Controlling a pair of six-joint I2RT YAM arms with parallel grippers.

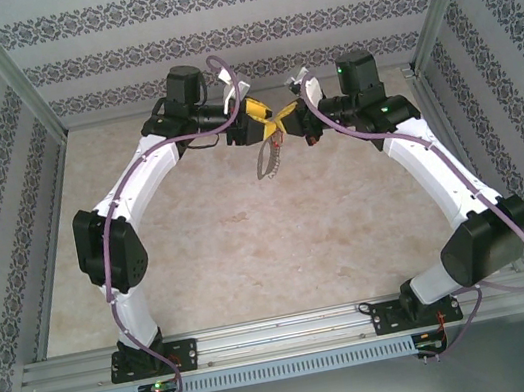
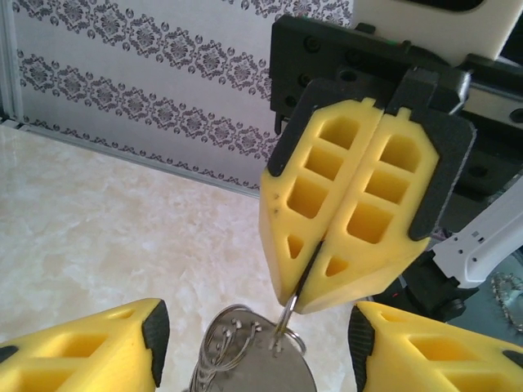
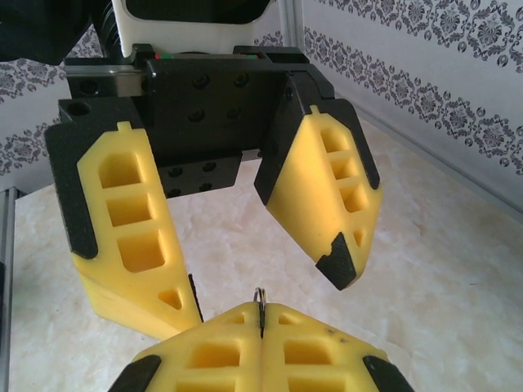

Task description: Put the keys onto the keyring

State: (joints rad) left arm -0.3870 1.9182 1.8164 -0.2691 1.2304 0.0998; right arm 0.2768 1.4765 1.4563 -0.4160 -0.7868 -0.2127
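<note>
Both arms meet above the far middle of the table. My right gripper (image 3: pixel 261 310) is shut on a thin metal ring at the top of the keyring (image 1: pixel 269 159), which hangs below the two grippers. In the left wrist view the right gripper (image 2: pixel 299 300) comes down from above, and the keyring's (image 2: pixel 219 347) wire loops and a silvery disc dangle beneath it. My left gripper (image 2: pixel 257 335) is open, with one finger on each side of the hanging keyring and apart from it. I cannot make out the keys.
The marble-patterned table (image 1: pixel 251 249) lies well below the grippers. Patterned walls (image 1: pixel 215 42) and metal frame posts (image 1: pixel 14 87) close in the back and sides. The two grippers' yellow fingers (image 3: pixel 323 196) stand very close together.
</note>
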